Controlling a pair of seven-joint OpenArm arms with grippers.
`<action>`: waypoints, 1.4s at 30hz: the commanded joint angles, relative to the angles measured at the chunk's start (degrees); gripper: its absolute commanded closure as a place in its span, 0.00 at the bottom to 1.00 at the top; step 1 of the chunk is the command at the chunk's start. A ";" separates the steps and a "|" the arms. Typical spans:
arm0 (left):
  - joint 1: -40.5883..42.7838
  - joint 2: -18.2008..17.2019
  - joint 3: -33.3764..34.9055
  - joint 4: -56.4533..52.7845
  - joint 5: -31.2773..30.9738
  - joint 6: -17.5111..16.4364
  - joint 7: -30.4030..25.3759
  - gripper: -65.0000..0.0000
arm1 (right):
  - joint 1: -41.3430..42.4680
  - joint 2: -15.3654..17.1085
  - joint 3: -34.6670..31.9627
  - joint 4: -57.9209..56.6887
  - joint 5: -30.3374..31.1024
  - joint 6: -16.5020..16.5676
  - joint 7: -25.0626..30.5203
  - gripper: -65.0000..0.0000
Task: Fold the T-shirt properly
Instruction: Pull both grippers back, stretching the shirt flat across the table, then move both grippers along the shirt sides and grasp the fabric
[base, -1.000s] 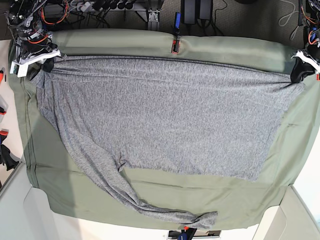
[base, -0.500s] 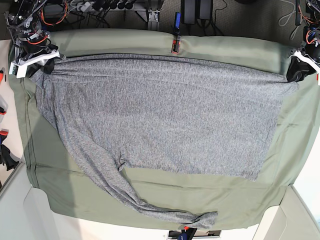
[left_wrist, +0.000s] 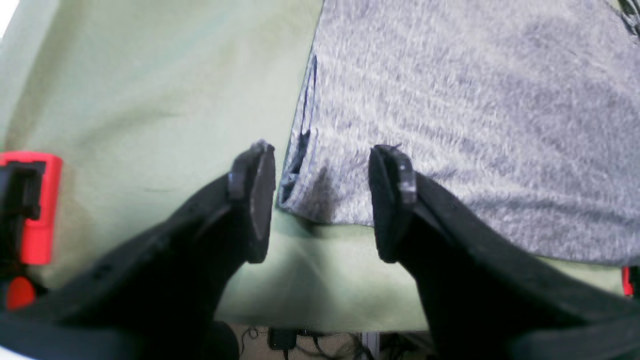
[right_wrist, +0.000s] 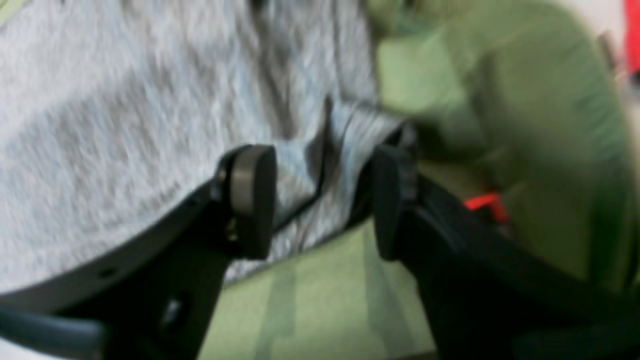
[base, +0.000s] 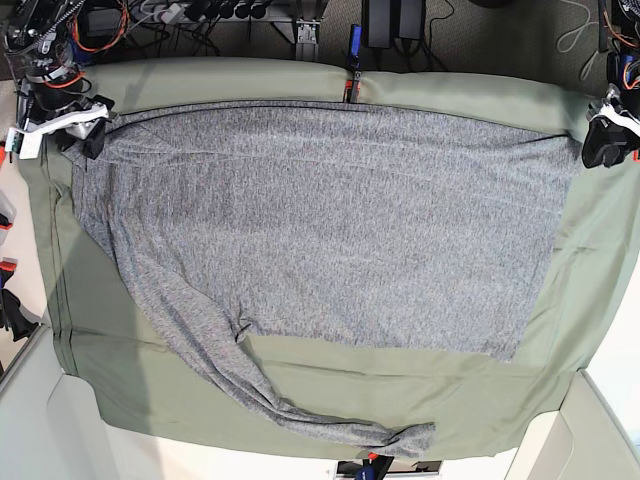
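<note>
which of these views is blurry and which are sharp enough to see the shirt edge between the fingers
Right wrist view: smeared throughout, the T-shirt and olive-green cloth soft-edged, though the right gripper reads open over a bunched corner. Left wrist view: sharper, the shirt's hem corner crisp between the fingers of the open left gripper. Base view: sharp, with curved wide-angle edges.

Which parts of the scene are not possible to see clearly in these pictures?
- Right wrist view: blurred; whether the right gripper touches the T-shirt corner is unclear.
- Base view: both grippers too small at the top corners.
- Left wrist view: red clamp cut off by the edge.
</note>
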 joint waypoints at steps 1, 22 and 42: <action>-0.39 -1.70 -0.50 1.03 -1.86 -1.37 -1.03 0.49 | 0.85 0.63 0.59 1.86 0.59 0.46 1.33 0.53; -11.39 -7.34 15.61 2.49 7.74 0.50 -7.56 0.45 | 23.58 4.39 -0.87 -11.63 -4.57 0.44 4.22 0.53; -44.48 -10.82 36.41 -33.00 17.20 5.44 -17.75 0.37 | 36.92 9.22 -13.86 -41.79 -7.72 3.87 7.80 0.53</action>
